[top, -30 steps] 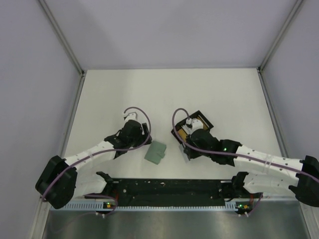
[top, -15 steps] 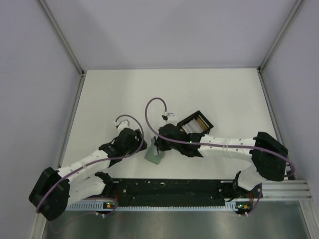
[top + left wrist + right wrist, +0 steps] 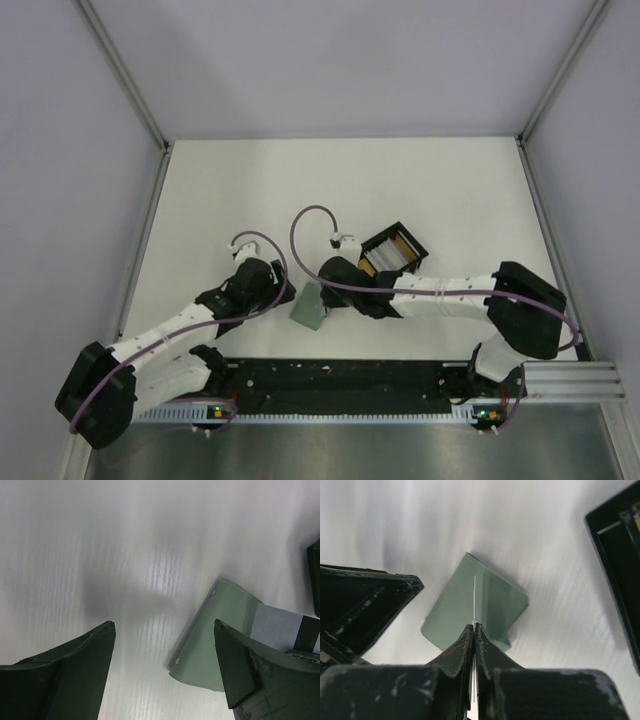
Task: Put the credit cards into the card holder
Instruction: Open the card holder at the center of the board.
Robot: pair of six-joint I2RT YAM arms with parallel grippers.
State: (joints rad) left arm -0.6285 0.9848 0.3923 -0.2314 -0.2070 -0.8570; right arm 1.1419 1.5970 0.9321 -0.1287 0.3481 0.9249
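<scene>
The sage-green card holder [image 3: 309,306] lies on the white table between the two grippers. In the right wrist view my right gripper [image 3: 473,626] is shut on a thin credit card [image 3: 474,597], seen edge-on just above the card holder [image 3: 470,610]. The left wrist view shows that pale grey card [image 3: 277,626] with its dark stripe over the holder's [image 3: 212,645] right side. My left gripper [image 3: 162,625] is open; its right finger hangs over the holder's near edge and the left one over bare table. From above, the left gripper [image 3: 284,291] sits just left of the holder and the right gripper [image 3: 326,296] just right.
A black open box [image 3: 392,249] with compartments and several cards stands behind the right arm; it shows as the black box [image 3: 620,555] at the right edge of the right wrist view. Grey walls enclose the table, and a black rail [image 3: 340,378] runs along the near edge.
The right arm has swung left from the black box to the card holder, carrying the card. The left gripper has shifted slightly down and left in the top view.
</scene>
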